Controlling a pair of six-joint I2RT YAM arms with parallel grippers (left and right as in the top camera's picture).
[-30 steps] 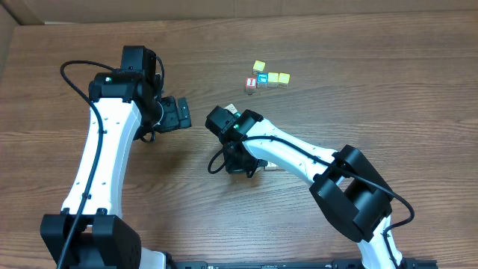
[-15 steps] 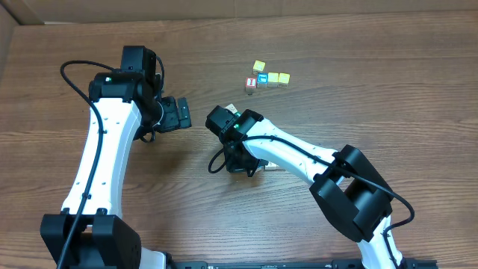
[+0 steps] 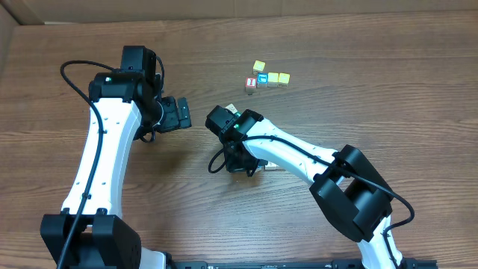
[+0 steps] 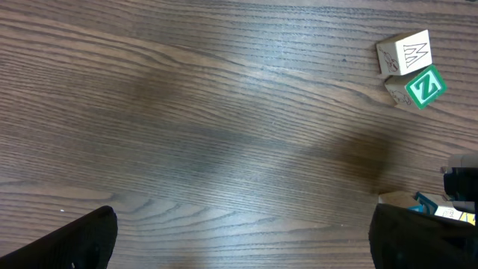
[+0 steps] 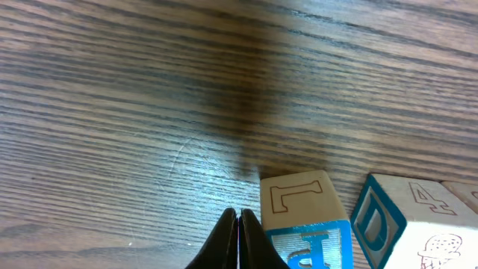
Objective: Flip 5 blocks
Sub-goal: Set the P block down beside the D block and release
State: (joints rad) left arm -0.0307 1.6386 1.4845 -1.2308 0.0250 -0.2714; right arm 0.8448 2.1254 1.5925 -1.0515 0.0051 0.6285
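Nudging with our right claw (image 5: 237,237) pinched together on nothing, we risk shoving the nearest block (image 5: 302,203), just beside its tips, into the neighbouring block (image 5: 385,224) instead of tipping it, while our left claw (image 4: 243,246) hangs spread apart.

Left gripper (image 4: 243,224): dark fingers (image 4: 71,240) at both lower corners, jaws spread wide over bare wood.
Surface: brown wood-grain tabletop (image 4: 194,112).
Far ahead, off the right finger: whitish wooden cube with a zigzag mark (image 4: 405,54).
Touching it on the nearer side: green-faced wooden cube with a green Z (image 4: 423,87) on white, turned cornerwise.
Just ahead of the right finger: pale wooden block with a blue patch (image 4: 407,199), mostly hidden.
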